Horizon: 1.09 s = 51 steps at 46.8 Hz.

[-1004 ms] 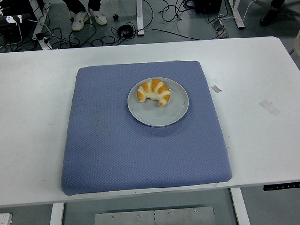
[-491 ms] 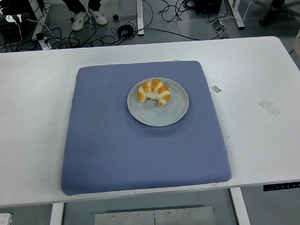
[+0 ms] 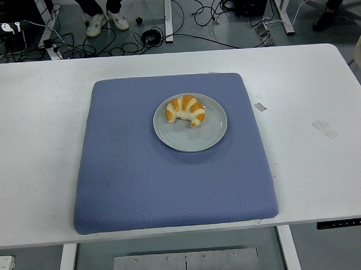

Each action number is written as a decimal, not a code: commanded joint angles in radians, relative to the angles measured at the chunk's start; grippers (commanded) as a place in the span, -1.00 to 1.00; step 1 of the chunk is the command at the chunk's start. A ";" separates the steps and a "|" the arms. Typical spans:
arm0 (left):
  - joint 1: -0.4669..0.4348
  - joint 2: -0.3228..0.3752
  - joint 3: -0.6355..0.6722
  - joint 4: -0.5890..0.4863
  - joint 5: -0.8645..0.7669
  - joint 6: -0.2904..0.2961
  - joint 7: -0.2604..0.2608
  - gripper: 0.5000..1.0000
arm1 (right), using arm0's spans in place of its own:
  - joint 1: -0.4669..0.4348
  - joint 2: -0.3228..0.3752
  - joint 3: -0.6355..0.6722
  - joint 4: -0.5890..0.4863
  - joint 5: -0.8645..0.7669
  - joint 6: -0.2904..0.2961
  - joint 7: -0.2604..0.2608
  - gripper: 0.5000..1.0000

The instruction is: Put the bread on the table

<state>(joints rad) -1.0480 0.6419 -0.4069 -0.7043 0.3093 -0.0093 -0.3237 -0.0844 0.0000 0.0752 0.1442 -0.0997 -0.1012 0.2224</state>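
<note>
A golden croissant [image 3: 185,110] lies on the upper left part of a round grey plate [image 3: 204,137]. The plate sits on a blue padded mat [image 3: 140,178] spread over the middle of the white table [image 3: 32,146]. Only my left hand is in view.
Two bits of tape [image 3: 260,107] [image 3: 325,128] stick to the table right of the mat. Beyond the far edge are cables [image 3: 212,9] on the floor, table legs and a person's white shoes [image 3: 107,22]. My left hand is at the top left.
The table, mat, plate and croissant have not moved. Only my left hand at the top left corner has shifted slightly.
</note>
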 commanded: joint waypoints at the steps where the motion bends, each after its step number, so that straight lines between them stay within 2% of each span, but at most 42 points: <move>1: -0.003 0.001 0.002 -0.001 0.001 -0.001 0.002 0.93 | 0.000 0.000 0.000 0.000 0.000 0.000 0.000 1.00; 16: -0.010 -0.004 0.036 -0.001 0.010 0.003 0.009 0.92 | 0.000 0.000 0.000 0.000 0.000 0.000 0.000 1.00; 21: -0.017 -0.007 0.077 -0.001 0.022 0.029 0.015 0.92 | 0.000 0.000 0.000 0.000 0.000 0.000 0.000 1.00; 51: -0.041 -0.008 0.082 0.008 0.024 0.045 0.020 0.92 | 0.000 0.000 0.000 0.000 0.000 0.000 0.000 1.00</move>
<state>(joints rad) -1.0869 0.6335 -0.3252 -0.6998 0.3328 0.0353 -0.3040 -0.0844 0.0000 0.0752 0.1442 -0.0997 -0.1012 0.2224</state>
